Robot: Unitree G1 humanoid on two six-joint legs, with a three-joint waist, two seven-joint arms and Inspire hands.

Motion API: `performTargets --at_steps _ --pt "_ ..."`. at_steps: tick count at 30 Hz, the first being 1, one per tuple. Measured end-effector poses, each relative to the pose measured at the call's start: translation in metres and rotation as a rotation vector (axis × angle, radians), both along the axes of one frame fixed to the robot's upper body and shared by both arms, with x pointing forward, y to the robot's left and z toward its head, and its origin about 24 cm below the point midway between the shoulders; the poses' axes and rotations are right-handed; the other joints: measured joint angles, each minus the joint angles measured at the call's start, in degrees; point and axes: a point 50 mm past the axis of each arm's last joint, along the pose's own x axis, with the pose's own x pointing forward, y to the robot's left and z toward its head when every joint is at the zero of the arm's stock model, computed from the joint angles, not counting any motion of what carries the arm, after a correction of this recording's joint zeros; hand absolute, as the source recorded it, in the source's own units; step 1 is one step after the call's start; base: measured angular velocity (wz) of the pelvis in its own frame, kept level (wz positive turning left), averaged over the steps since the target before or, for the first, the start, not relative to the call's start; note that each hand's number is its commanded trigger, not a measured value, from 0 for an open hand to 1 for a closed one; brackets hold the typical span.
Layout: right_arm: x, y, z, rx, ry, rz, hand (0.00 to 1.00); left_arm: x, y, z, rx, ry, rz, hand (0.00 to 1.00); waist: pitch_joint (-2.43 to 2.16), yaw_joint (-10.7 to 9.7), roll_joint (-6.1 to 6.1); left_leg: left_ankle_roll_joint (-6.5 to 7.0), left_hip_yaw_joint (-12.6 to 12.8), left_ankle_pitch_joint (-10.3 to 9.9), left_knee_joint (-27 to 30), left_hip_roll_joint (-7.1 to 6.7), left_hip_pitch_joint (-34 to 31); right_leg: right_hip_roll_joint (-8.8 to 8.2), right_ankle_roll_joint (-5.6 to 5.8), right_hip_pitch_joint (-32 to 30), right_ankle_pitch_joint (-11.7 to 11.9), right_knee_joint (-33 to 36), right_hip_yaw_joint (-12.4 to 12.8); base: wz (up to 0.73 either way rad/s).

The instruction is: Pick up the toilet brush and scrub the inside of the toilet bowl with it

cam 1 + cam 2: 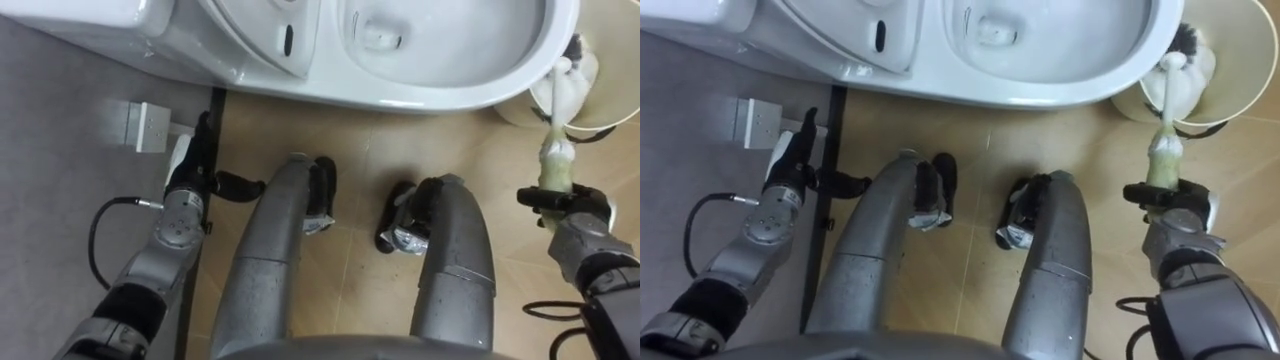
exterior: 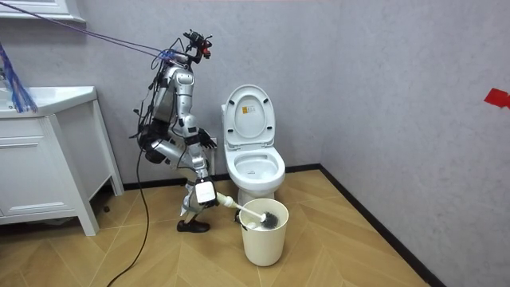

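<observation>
Toilet (image 1: 420,95): 1, white. Lid up in room view. Bowl open, at top of eye views.
Brush (image 1: 558,150): 1. Pale handle, dark bristle head. Head sits down inside the bucket, handle slants out to R hand. Not in the toilet bowl.
Bucket (image 2: 264,243): 1, cream. Stands on floor (image 1: 360,160) just beside toilet's front end, on robot's R side.
Wall box (image 1: 147,126): 1, small, white. Low on grey wall (image 1: 60,120), on robot's L side.
Cabinet (image 2: 48,167): 1, white. At room view's left, well apart from toilet.
Hands: 2.
R hand (image 1: 575,215): fingers wrapped round near end of brush handle. Held low at eye views' right edge, forearm pointing fwd toward bucket.
L hand (image 1: 190,172): holds nothing. Fingers straight & close together, pointing up toward wall box, thumb stuck out sideways. Hand lies over dark skirting (image 1: 216,110) btw wall & floor. Whether fingertips touch the box: cannot tell.
Robot: stands on wood floor at room view's left of toilet, btw cabinet & toilet. Torso bent fwd, knees bent, head up high over floor short of toilet.
</observation>
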Motion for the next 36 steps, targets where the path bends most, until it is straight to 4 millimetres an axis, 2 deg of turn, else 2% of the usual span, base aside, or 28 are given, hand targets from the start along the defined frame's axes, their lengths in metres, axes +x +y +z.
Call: performTargets --at_steps 5,6,7,11,12,14,17,22,23,26,30,31,33,34,35,36 --pt "-0.009 -0.001 -0.005 0.004 0.024 -0.002 1.00 -0.008 0.002 -0.005 0.001 0.024 0.005 0.00 -0.10 0.0 0.15 -0.13 0.0 -0.2 -0.1 0.10 1.6 0.02 -0.05 1.6 -0.2 -0.1 0.0 0.00" --pt "-0.011 -0.001 -0.006 0.009 0.029 -0.001 1.00 -0.012 0.002 -0.008 -0.001 0.035 0.005 0.00 -0.39 -0.1 0.39 -0.14 -0.1 -0.2 -0.2 0.11 1.7 0.06 0.28 1.8 -0.4 -0.4 -0.1 0.00" --pt "-0.012 -0.001 -0.007 0.011 0.032 0.001 1.00 -0.015 0.003 -0.009 -0.002 0.045 0.005 0.00 -0.48 -0.1 0.53 -0.15 -0.2 -0.2 -0.4 0.14 2.1 0.12 0.35 2.2 -0.4 -0.6 -0.2 0.00" --pt "-0.019 -0.001 -0.011 0.036 0.043 0.000 1.00 -0.019 0.003 -0.012 -0.010 0.064 -0.005 0.00 -0.57 -0.1 0.61 -0.17 -0.3 -0.2 -1.2 0.12 4.1 0.20 0.48 4.5 -0.3 -1.7 -0.6 0.00" --pt "-0.022 0.000 -0.013 0.061 0.042 -0.013 1.00 -0.020 0.003 -0.013 -0.010 0.068 -0.006 0.00 -0.57 -0.2 0.61 -0.35 -0.4 0.0 -2.2 0.14 5.1 0.33 0.48 5.5 -0.1 -2.7 -0.7 0.00" --pt "-0.029 -0.001 -0.017 0.093 0.049 -0.039 1.00 -0.023 0.004 -0.015 -0.005 0.077 -0.006 0.00 -0.59 -0.2 0.64 -0.40 -0.3 0.3 -4.3 0.51 7.7 1.15 1.28 8.1 0.7 -5.2 -0.7 -0.05" --pt "-0.034 0.000 -0.021 0.117 0.054 -0.050 1.00 -0.031 0.005 -0.020 -0.004 0.101 -0.002 0.00 -0.64 -0.2 0.61 -0.33 -0.2 0.7 -7.5 1.02 11.9 2.00 1.63 12.4 1.9 -9.2 -1.2 -0.11" --pt "-0.046 0.004 -0.029 0.163 0.069 -0.090 1.00 -0.047 0.011 -0.031 0.006 0.164 0.019 0.00 -0.75 -0.9 0.30 -0.48 -0.2 2.1 -14.9 0.98 19.4 3.08 2.21 19.9 4.0 -17.1 -2.0 -0.02" --pt "-0.047 0.005 -0.029 0.164 0.072 -0.091 1.00 -0.050 0.012 -0.033 0.009 0.175 0.023 0.00 -0.74 -1.1 0.27 -0.39 -0.2 2.2 -15.7 0.93 20.5 3.16 2.00 21.0 4.3 -18.0 -2.0 0.00" --pt "-0.050 0.008 -0.032 0.190 0.066 -0.098 1.00 -0.060 0.017 -0.040 0.017 0.220 0.036 0.00 -0.70 -1.7 -0.09 -0.29 -0.1 2.6 -19.6 0.99 25.9 4.01 2.24 26.3 5.0 -22.2 -2.0 -0.05" --pt "-0.050 0.012 -0.034 0.236 0.021 -0.152 1.00 -0.064 0.020 -0.041 0.009 0.219 0.043 0.00 -0.74 -1.8 -0.47 -0.38 -0.1 2.6 -22.8 1.02 30.7 4.53 2.60 31.4 5.5 -26.1 -2.6 0.01" --pt "-0.050 0.014 -0.035 0.254 0.006 -0.172 1.00 -0.067 0.022 -0.041 0.007 0.219 0.051 0.00 -0.77 -1.8 -0.98 -0.42 -0.1 2.6 -24.1 1.01 32.7 4.71 2.75 33.4 5.5 -27.5 -2.6 0.00" --pt "-0.056 0.019 -0.039 0.283 0.005 -0.198 1.00 -0.074 0.029 -0.043 0.004 0.226 0.085 0.00 -0.97 -1.9 -1.81 -0.68 -0.1 2.8 -26.9 0.96 36.4 5.14 3.06 37.1 5.9 -30.5 -2.9 0.02" --pt "-0.064 0.021 -0.043 0.295 0.006 -0.210 1.00 -0.080 0.033 -0.045 0.005 0.236 0.110 0.00 -1.33 -1.9 -2.23 -0.82 -0.3 2.9 -28.5 1.06 38.8 5.68 3.18 40.1 6.3 -33.0 -3.7 0.09" --pt "-0.068 0.022 -0.044 0.299 0.008 -0.213 1.00 -0.084 0.035 -0.046 0.006 0.241 0.123 0.00 -1.44 -1.9 -2.37 -0.89 -0.6 2.9 -29.2 1.13 39.9 6.11 3.35 41.6 6.6 -34.3 -3.7 0.16" --pt "-0.078 0.023 -0.048 0.308 0.015 -0.223 1.00 -0.091 0.039 -0.047 0.012 0.256 0.141 0.00 -1.82 -1.9 -2.73 -0.95 -0.9 3.0 -30.7 1.22 42.3 6.63 3.61 44.6 7.0 -37.0 -4.3 0.17"
